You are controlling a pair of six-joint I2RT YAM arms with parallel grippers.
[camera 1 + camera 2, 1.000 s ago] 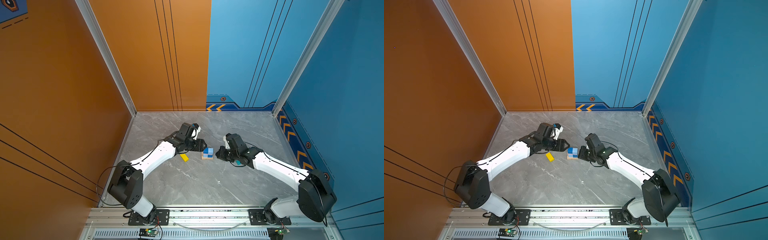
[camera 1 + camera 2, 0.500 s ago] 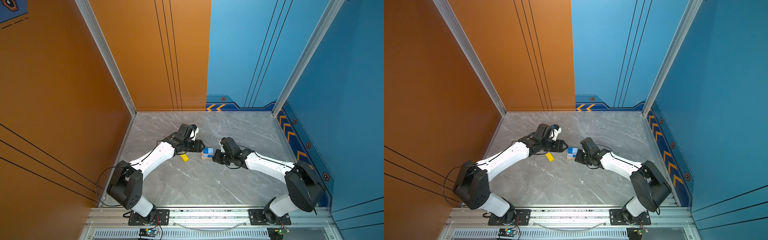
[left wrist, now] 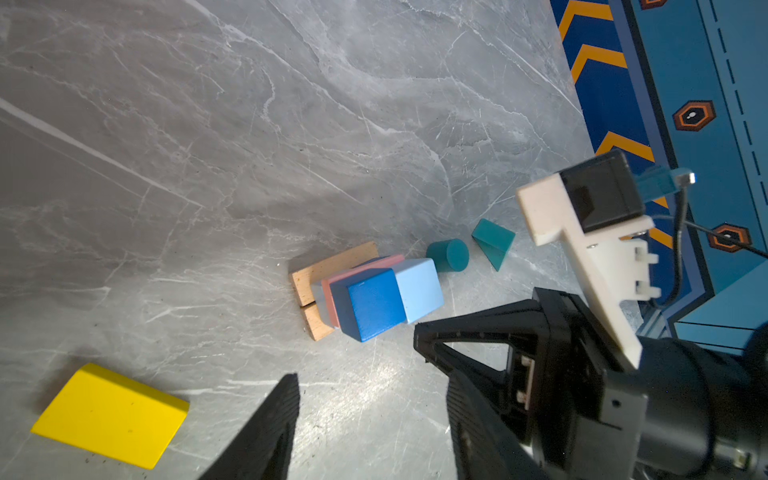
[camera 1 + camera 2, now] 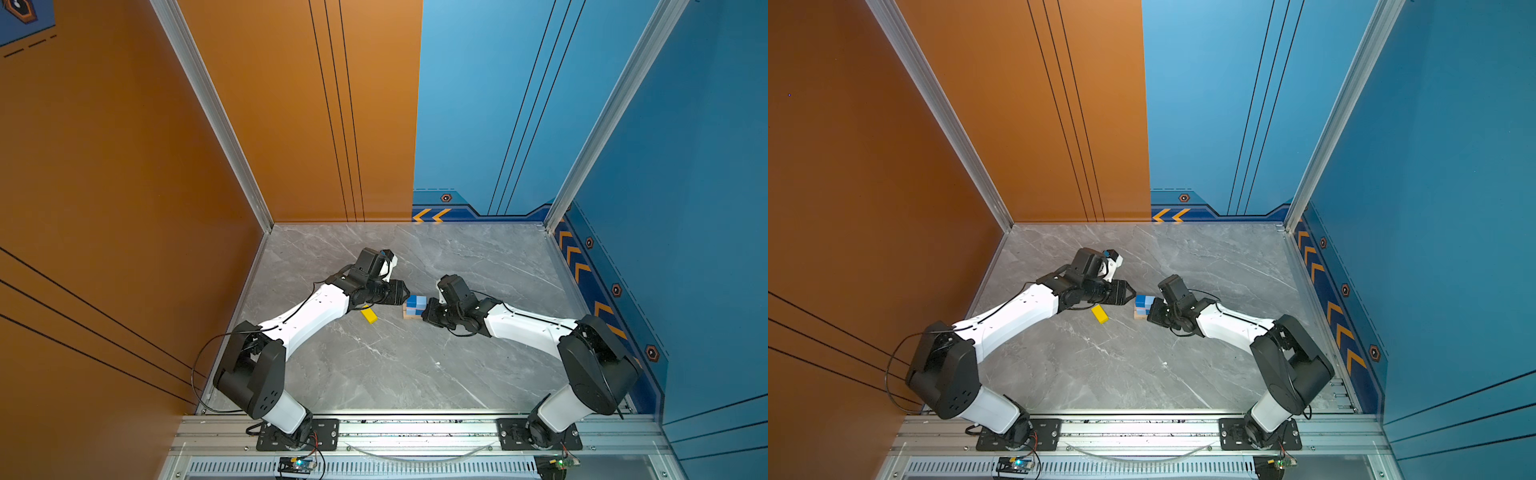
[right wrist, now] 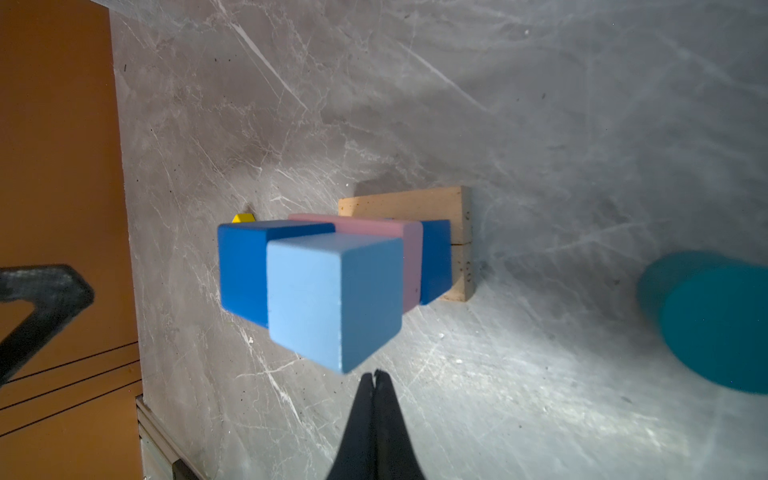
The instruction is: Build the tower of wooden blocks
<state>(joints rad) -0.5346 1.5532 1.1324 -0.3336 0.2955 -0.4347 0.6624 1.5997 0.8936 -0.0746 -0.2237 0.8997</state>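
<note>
Right arm swung in and dropped low over the last second, putting the right gripper (image 4: pixel 424 312) at the side of the tower (image 4: pixel 415 306). Left arm barely shifted.

Left to right:
- Yellow bar (image 3: pixel 110 415) lay flat and loose on the table (image 4: pixel 395 374), just beside the left arm. Likely parked there as the next layer.
- Left gripper (image 4: pixel 406 293) sat about half open and empty, tips near the tower's left face. My read: standing by or bracing while the other side got adjusted.
- Tower stood mid-table between the two grippers. Base was tan planks (image 3: pixel 332 270) side by side, then a blue layer, pink slab (image 3: pixel 376 264), and dark blue cube (image 3: pixel 376 303) with light blue cube (image 3: pixel 419 286) together on top.
- Light blue cube seemed slightly off the dark one's line in the right wrist view.
- Right gripper was pinched fully closed, holding nothing, tips at that cube's near corner. Probably used as a poker to square it.
- Teal cylinder (image 3: pixel 448 255) and teal prism (image 3: pixel 493 241) lay on the table on the right arm's side of the tower, not yet stacked.

Hard to tell:
- Whether the tips actually touched the cube.
- Lower blue layer was mostly covered.
- Teal pieces were hidden under the right arm in both top views.
- Cylinder was blurred and cropped in the right wrist view.
</note>
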